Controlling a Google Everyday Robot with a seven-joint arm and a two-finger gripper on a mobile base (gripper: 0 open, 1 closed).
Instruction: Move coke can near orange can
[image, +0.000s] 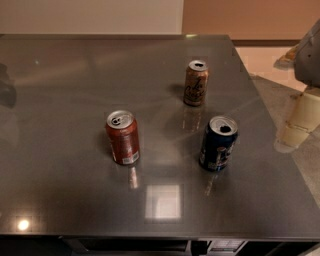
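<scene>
The coke can (122, 137) is red with a silver top and a small white label patch near its base. It stands upright on the dark grey table (60, 100), left of centre. The orange can (195, 83) is brownish-orange with dark cursive lettering. It stands upright farther back and to the right, well apart from the coke can. My gripper (301, 120) shows as cream-coloured parts under a grey arm piece at the right edge of the view, over the table's right side. It is far from both cans and holds nothing that I can see.
A dark blue can (218, 143) stands upright at the front right, between the gripper and the coke can and in front of the orange can. The table's right edge runs diagonally past the gripper, with pale floor (260, 60) beyond. The front edge lies along the bottom.
</scene>
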